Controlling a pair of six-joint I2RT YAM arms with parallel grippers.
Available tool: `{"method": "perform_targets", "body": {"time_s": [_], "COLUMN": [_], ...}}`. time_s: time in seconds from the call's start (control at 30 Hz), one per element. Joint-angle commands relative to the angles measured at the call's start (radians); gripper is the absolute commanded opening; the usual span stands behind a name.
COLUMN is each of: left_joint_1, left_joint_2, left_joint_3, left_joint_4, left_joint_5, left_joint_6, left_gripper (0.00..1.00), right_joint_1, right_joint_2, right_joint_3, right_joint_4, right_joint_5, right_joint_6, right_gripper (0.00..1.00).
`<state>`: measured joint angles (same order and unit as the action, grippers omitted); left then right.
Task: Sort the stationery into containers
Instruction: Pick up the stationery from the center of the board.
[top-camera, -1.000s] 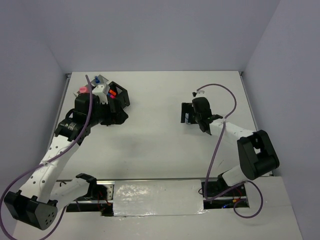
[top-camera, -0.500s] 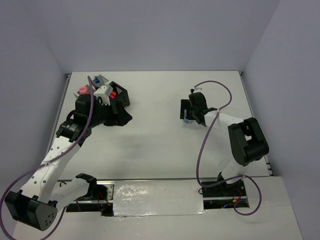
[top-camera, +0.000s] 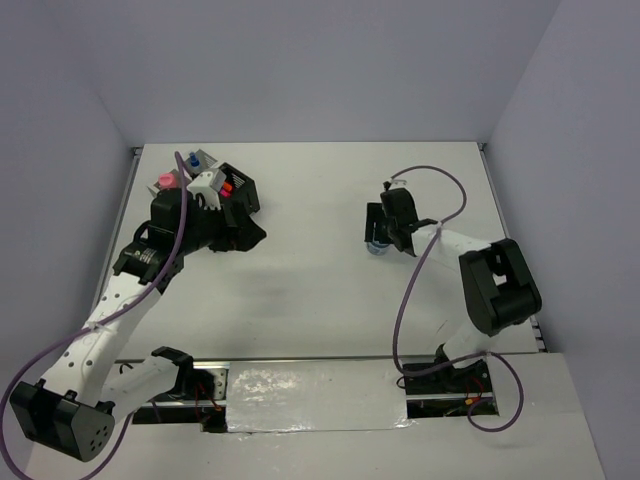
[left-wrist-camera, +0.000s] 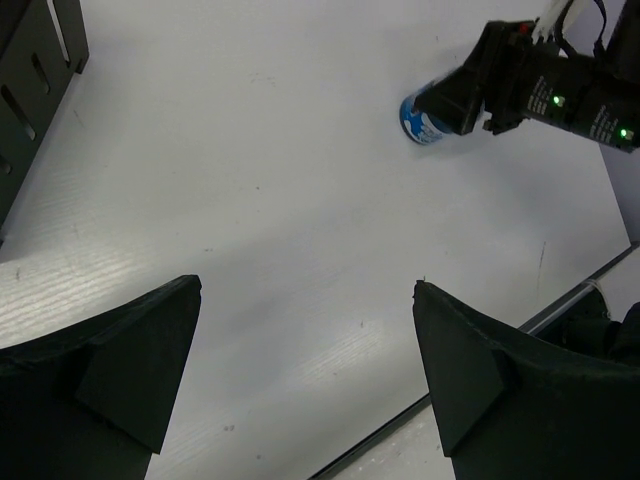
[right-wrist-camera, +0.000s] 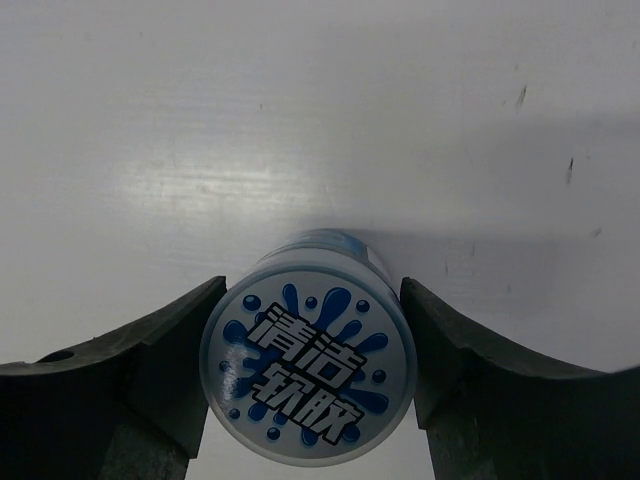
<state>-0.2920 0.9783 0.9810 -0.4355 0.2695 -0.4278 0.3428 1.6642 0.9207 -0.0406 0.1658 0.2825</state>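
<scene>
A round blue-white patterned tin (right-wrist-camera: 308, 368) stands on the white table, its lid facing the right wrist camera. My right gripper (right-wrist-camera: 312, 310) is shut on the tin, one finger against each side; in the top view it sits right of centre (top-camera: 378, 240). The tin also shows in the left wrist view (left-wrist-camera: 425, 118). The black mesh organiser (top-camera: 238, 192) stands at the back left with orange-capped markers (top-camera: 226, 187) in it. A light-grey cup (top-camera: 206, 181) and a pink item (top-camera: 163, 181) sit beside it. My left gripper (left-wrist-camera: 305, 290) is open and empty over bare table next to the organiser.
The organiser's edge fills the top-left corner of the left wrist view (left-wrist-camera: 30, 60). A second grey cup with a blue item (top-camera: 200, 158) is at the back left corner. The table's near edge runs behind the left fingers (left-wrist-camera: 560, 300). Walls close off the table's sides and back.
My right gripper has come down a little and closed on the tin, and the right arm's elbow has swung in. The left arm has hardly moved.
</scene>
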Motion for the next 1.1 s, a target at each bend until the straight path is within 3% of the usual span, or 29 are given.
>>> {"method": "perform_targets", "body": {"time_s": [0.0,0.13,0.17,0.23,0.3,0.4,0.43,0.47,0.53,0.7,0.83,0.9,1.07], "left_joint_1": [-0.012,-0.085,-0.091,-0.116,-0.186,-0.260,-0.268,-0.277,-0.318,-0.458,-0.530,-0.542,-0.539], "left_joint_2": [-0.001,-0.010,-0.010,0.006,0.000,-0.044,-0.052,-0.058,-0.056,-0.043,-0.038,-0.053,-0.122], "left_joint_3": [-0.027,-0.088,-0.099,-0.111,-0.105,-0.146,-0.166,-0.186,-0.235,-0.263,-0.180,-0.105,0.056], "left_joint_4": [0.084,0.179,0.232,0.276,0.319,0.392,0.417,0.452,0.552,0.682,0.565,0.458,-0.113], "left_joint_5": [0.030,0.019,0.034,0.103,0.103,-0.016,-0.033,-0.048,-0.111,-0.196,-0.416,-0.553,-1.066], "left_joint_6": [-0.043,-0.093,-0.109,-0.124,-0.095,0.012,0.029,0.041,0.082,0.199,0.189,0.092,-0.280], "left_gripper": [0.99,0.99,0.99,0.99,0.99,0.99,0.99,0.99,0.99,0.99,0.99,0.99,0.99], "right_joint_1": [0.004,0.024,0.028,0.042,0.041,0.044,0.045,0.045,0.056,0.163,0.242,0.289,0.335], "right_joint_2": [-0.168,-0.345,-0.418,-0.478,-0.529,-0.549,-0.547,-0.541,-0.537,-0.535,-0.564,-0.525,-0.365], "right_joint_3": [-0.078,-0.140,-0.169,-0.169,-0.137,-0.034,0.022,0.049,0.122,0.233,0.213,0.225,0.351], "right_joint_4": [0.080,0.105,0.128,0.110,-0.006,-0.181,-0.259,-0.290,-0.354,-0.485,-0.382,-0.300,-0.196], "right_joint_5": [-0.057,-0.259,-0.385,-0.480,-0.557,-0.652,-0.670,-0.714,-0.713,-0.548,-0.431,-0.410,-0.305], "right_joint_6": [0.007,-0.011,-0.028,-0.074,-0.091,-0.108,-0.100,-0.091,-0.065,-0.025,0.046,0.060,0.105], "right_gripper": [0.19,0.13,0.13,0.12,0.12,0.11,0.09,0.01,0.00,0.00,0.00,0.00,0.00]}}
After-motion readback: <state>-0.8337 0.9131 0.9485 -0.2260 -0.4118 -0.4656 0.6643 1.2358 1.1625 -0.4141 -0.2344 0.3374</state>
